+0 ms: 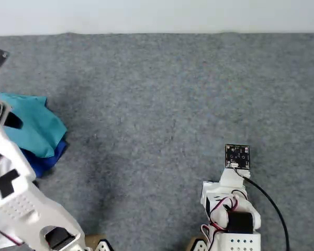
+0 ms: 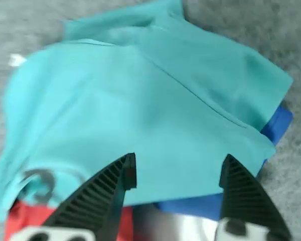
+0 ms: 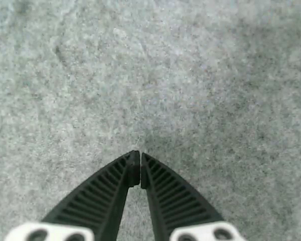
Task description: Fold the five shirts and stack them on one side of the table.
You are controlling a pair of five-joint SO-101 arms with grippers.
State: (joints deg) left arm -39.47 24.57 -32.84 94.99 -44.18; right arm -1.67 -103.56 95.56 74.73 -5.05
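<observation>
The left gripper [image 2: 179,164] hung spread and empty over the teal shirt [image 2: 140,100], which topped a pile on the blue shirt [image 2: 278,123] and red shirt [image 2: 25,221] at the table's [image 1: 172,104] left edge, judged the stacking side, while the right gripper [image 3: 140,159], tips pressed together, sat idle above bare grey surface.

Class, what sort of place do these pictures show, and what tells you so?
Likely a robotics test bench: the white left arm and right arm stand at a grey felt-like table, with stacked shirts at one side.
</observation>
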